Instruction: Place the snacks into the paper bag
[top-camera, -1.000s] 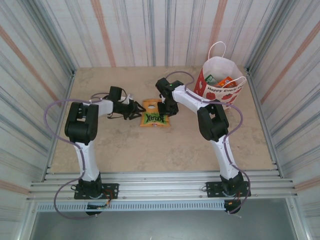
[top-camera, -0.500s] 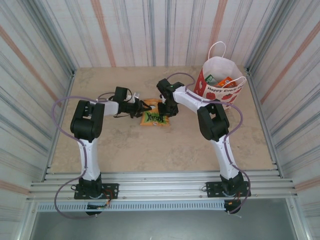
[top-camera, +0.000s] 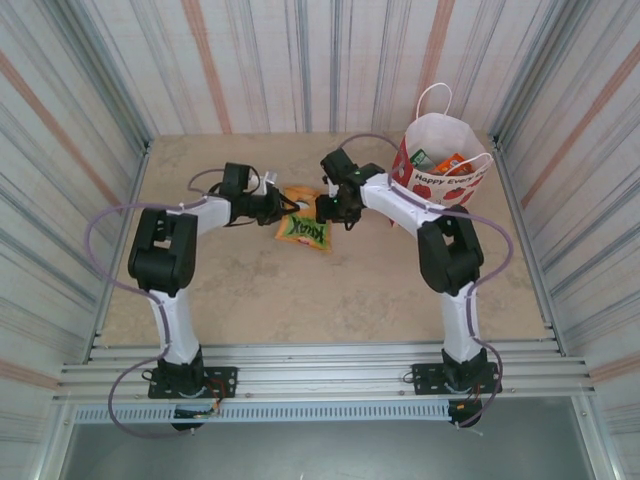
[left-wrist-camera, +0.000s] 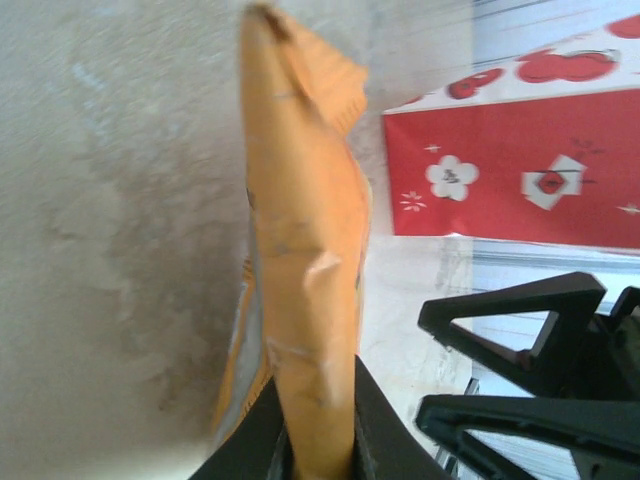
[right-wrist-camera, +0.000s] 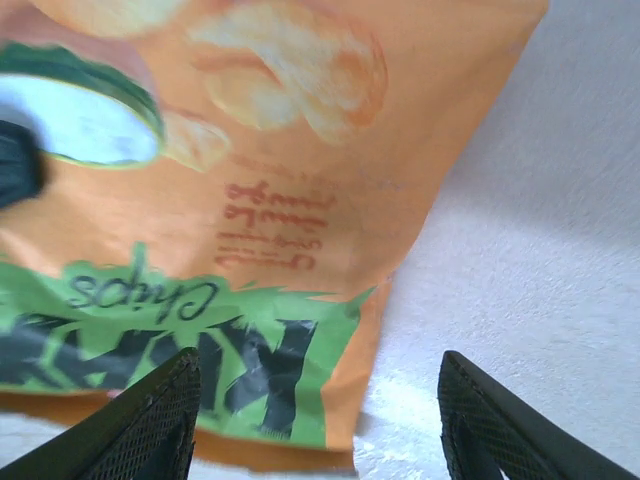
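Observation:
An orange snack packet (top-camera: 303, 228) with green "KRAX" lettering hangs tilted over the table's middle. My left gripper (top-camera: 277, 204) is shut on its upper left edge. In the left wrist view the packet (left-wrist-camera: 300, 250) stands edge-on, pinched between the fingers (left-wrist-camera: 255, 445). My right gripper (top-camera: 335, 210) is open at the packet's right side; in its wrist view the packet (right-wrist-camera: 250, 200) lies between and beyond the spread fingers (right-wrist-camera: 160, 420), untouched. The white paper bag (top-camera: 440, 170) with apple prints stands upright at the back right, with orange and green packets (top-camera: 452, 162) showing in its mouth.
Striped walls (top-camera: 80, 150) enclose the beige table (top-camera: 300, 300) on three sides. The bag's red side (left-wrist-camera: 520, 170) stands just beyond the held packet, and the right arm's black fingers (left-wrist-camera: 510, 370) are close beside it. A metal rail (top-camera: 320, 375) runs along the near edge.
My left gripper reached the packet's left edge, shut on it and pulled it back and up, so it now hangs tilted. The right gripper rose slightly.

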